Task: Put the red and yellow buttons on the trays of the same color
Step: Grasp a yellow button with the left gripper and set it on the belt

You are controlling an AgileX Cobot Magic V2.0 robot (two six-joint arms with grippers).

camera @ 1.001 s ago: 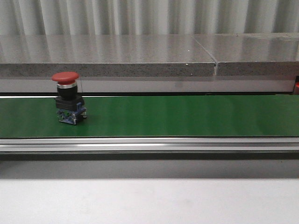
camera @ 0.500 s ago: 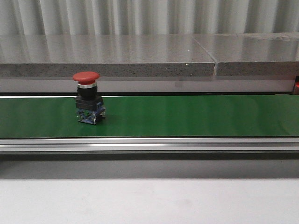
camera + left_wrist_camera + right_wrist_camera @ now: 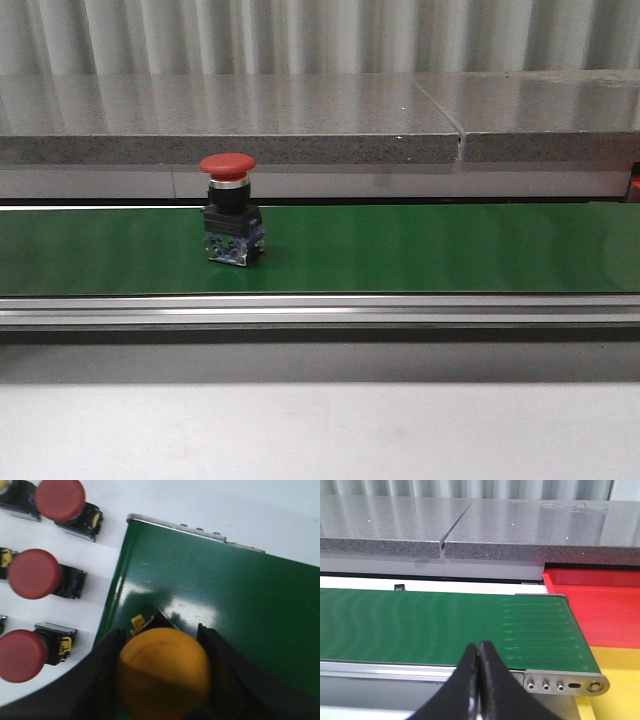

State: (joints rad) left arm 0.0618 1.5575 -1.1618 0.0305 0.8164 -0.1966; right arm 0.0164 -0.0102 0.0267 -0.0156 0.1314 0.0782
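Two grippers, two jobs: the left gripper [image 3: 162, 655] is clamped on a yellow mushroom-head button [image 3: 162, 675] over the near-left end of the green conveyor belt [image 3: 240, 605], while the right gripper [image 3: 478, 680] waits pinched shut, empty, by the red tray [image 3: 600, 605] and yellow tray [image 3: 620, 680]. Meanwhile the red mushroom-head push button [image 3: 230, 222] has ridden steadily rightward along the belt, upright, closing on the right arm's pickup end!
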